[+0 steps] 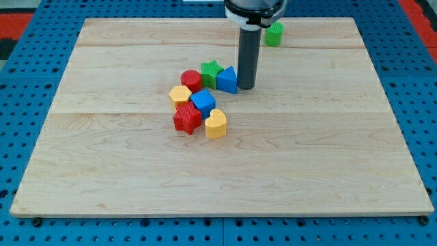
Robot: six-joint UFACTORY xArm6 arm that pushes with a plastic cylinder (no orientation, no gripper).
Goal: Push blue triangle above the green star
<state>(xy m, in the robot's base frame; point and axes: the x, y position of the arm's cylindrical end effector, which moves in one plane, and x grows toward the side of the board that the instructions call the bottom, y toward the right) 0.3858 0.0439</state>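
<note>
The blue triangle lies on the wooden board, touching the right side of the green star. My tip stands right next to the blue triangle's right edge, touching or nearly touching it. The rod rises from there to the view's top.
A red round block sits left of the green star. Below it lie a yellow hexagon, a blue cube, a red star and a yellow heart. A green cylinder stands near the board's top edge.
</note>
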